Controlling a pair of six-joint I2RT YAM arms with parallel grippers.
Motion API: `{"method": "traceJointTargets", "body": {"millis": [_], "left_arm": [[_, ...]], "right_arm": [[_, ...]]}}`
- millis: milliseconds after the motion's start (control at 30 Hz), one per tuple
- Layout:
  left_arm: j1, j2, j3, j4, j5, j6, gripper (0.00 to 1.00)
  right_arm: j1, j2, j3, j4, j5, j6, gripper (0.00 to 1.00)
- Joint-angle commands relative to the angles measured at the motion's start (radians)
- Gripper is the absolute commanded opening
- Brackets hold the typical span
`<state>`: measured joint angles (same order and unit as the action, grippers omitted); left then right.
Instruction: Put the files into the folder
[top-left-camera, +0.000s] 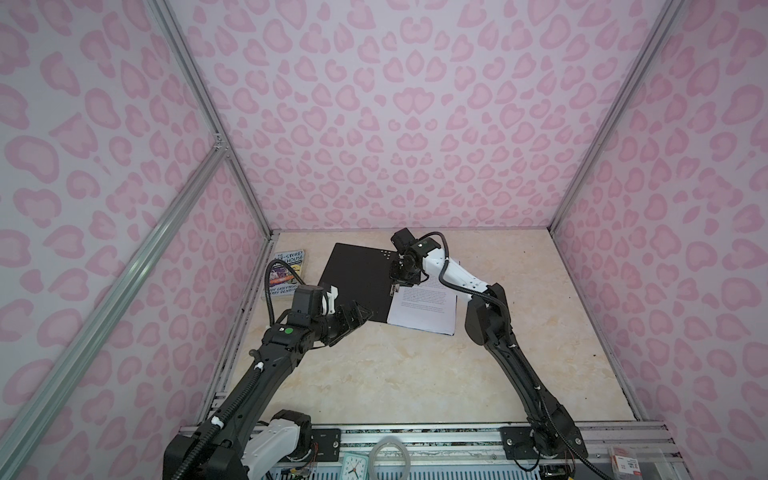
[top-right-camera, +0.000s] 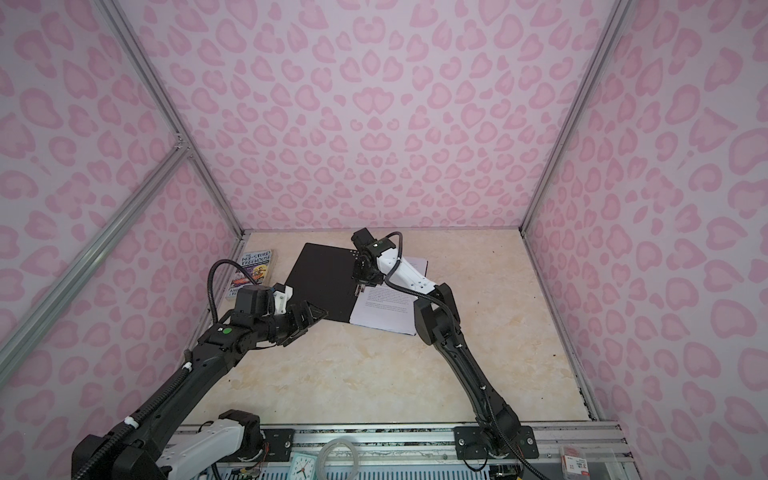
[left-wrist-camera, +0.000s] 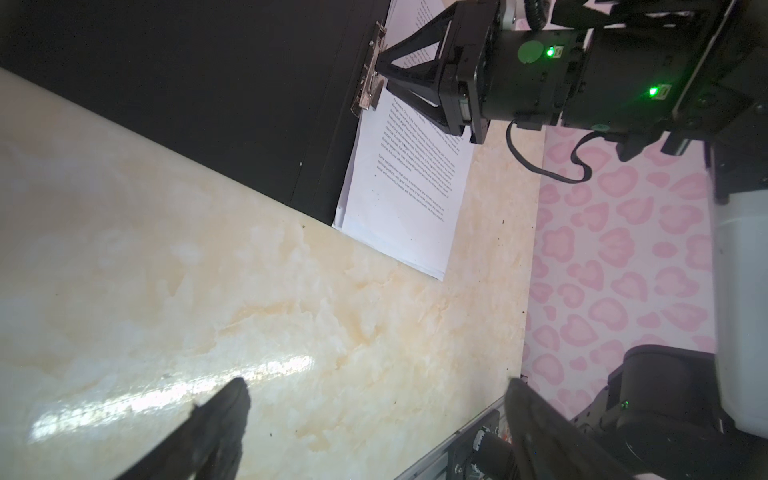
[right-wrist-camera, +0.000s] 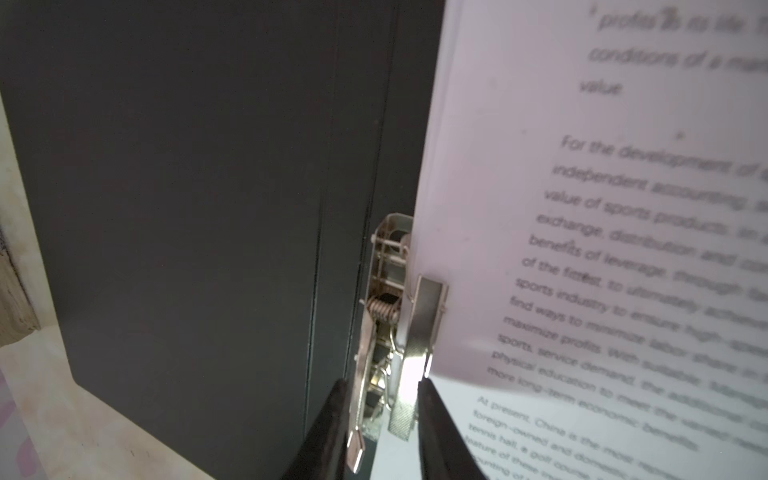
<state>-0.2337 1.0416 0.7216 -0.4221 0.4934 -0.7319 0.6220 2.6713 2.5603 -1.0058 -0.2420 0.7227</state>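
The folder lies open on the table, black inside up. The files, white printed sheets, rest on its right half. One sheet curls up over the metal clip by the spine. My right gripper points down at the spine, its fingers closing on either side of that clip. My left gripper hangs open and empty over the folder's near left corner.
A colourful paperback book lies by the left wall, just left of the folder. Pink patterned walls close in three sides. A metal rail with the arm bases runs along the front edge, a small clock below it.
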Motion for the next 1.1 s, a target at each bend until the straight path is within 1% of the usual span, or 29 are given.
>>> {"method": "traceJointTargets", "body": {"millis": [0,333,467,533,667,933,1000,1067], "left_arm": [[-0.004,0.0,0.01,-0.017,-0.007,0.032,0.97],[-0.005,-0.006,0.019,-0.037,-0.01,0.048,0.97],[-0.005,-0.003,0.018,-0.037,-0.012,0.045,0.97],[-0.004,-0.003,0.015,-0.034,-0.017,0.043,0.97],[-0.005,-0.007,0.009,-0.041,-0.047,0.037,0.97],[-0.003,-0.009,0.0,-0.074,-0.101,0.052,0.97],[-0.003,-0.009,-0.008,-0.072,-0.104,0.049,0.97],[-0.003,-0.009,-0.016,-0.065,-0.104,0.044,0.97]], "right_arm": [[0.01,0.002,-0.008,0.038,0.042,0.023,0.3],[0.012,0.048,-0.008,0.031,0.046,0.037,0.22],[0.017,0.035,-0.01,-0.011,0.11,0.025,0.16],[0.015,0.016,-0.03,-0.032,0.135,0.011,0.15],[0.006,-0.057,-0.154,-0.034,0.17,-0.035,0.14],[-0.013,-0.289,-0.518,0.048,0.221,-0.12,0.13],[-0.02,-0.323,-0.563,0.063,0.228,-0.124,0.13],[-0.026,-0.323,-0.564,0.055,0.233,-0.122,0.13]]}}
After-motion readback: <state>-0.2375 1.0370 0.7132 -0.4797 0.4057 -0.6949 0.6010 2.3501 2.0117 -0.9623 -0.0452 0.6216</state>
